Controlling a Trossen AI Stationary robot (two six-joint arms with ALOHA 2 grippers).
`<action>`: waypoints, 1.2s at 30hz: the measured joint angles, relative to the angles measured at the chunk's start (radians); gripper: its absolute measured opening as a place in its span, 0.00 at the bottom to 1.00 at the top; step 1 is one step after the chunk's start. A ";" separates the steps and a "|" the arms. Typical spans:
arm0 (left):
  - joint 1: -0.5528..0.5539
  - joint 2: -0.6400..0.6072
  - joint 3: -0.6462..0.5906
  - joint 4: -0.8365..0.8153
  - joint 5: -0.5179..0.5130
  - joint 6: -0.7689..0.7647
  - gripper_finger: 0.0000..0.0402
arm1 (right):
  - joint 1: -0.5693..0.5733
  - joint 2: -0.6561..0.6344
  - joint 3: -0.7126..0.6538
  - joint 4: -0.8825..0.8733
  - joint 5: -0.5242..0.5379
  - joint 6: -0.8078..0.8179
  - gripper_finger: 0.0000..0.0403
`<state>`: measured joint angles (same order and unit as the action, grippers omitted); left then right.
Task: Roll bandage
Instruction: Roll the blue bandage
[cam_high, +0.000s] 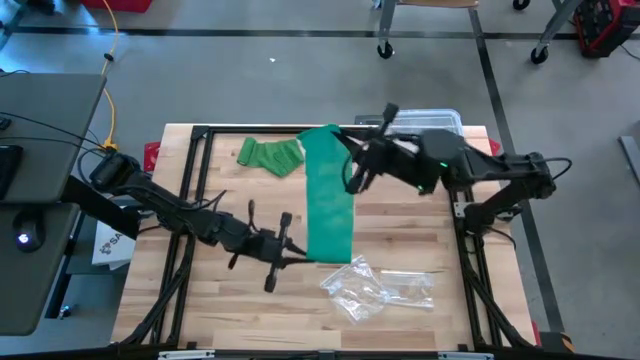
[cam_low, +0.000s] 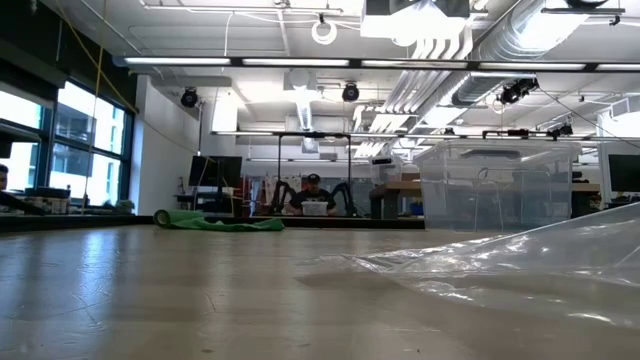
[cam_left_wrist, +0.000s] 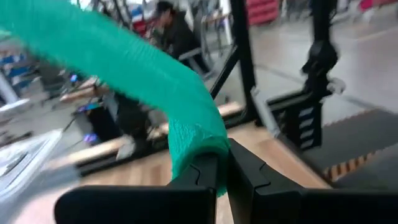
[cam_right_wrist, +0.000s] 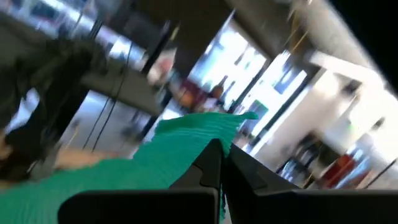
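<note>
A long green bandage strip (cam_high: 330, 200) is stretched in the air between my two grippers, running from the table's far side toward the near side. My left gripper (cam_high: 305, 256) is shut on its near end. My right gripper (cam_high: 347, 160) is shut on the strip near its far end, higher up. A second green bandage (cam_high: 270, 155) lies crumpled on the tabletop at the far left; in the low view this bandage (cam_low: 215, 222) shows far off. Neither gripper shows in the low view. My left gripper pinches the strip's near end (cam_left_wrist: 193, 140) between its two fingers (cam_left_wrist: 249, 180), coming level from the table's left side. The cloth is bunched and folded over at the fingers and rises away from them, clear of the table. My right gripper pinches the strip close to its far end (cam_right_wrist: 199, 134) between its two fingers (cam_right_wrist: 211, 165), coming level from the table's right side. A short ribbed end sticks out past the fingers. The rest of the strip runs away from them, spread flat and clear of the table.
A crumpled clear plastic bag (cam_high: 375, 290) lies near the front edge, right of centre, and fills the low view's right (cam_low: 520, 265). A clear plastic bin (cam_high: 432, 122) stands at the far right. A black frame (cam_high: 190, 180) borders the wooden tabletop. A person sits in the room beyond.
</note>
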<state>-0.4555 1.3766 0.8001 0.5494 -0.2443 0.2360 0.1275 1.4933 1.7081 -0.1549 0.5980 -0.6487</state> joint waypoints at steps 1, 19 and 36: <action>-0.015 0.000 0.000 0.026 0.000 0.012 0.02 | -0.026 0.000 0.000 -0.060 -0.034 0.054 0.00; -0.170 -0.092 0.000 0.310 -0.274 0.342 0.02 | -0.028 0.000 -0.462 -0.138 -0.320 0.412 0.00; -0.175 -0.113 0.000 0.282 -0.391 0.398 0.02 | 0.326 0.000 -0.578 0.070 -0.284 0.540 0.00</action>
<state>-0.6304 1.2633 0.8001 0.8315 -0.6350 0.6341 0.4530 1.4933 1.1301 -0.0849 0.3145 -0.1091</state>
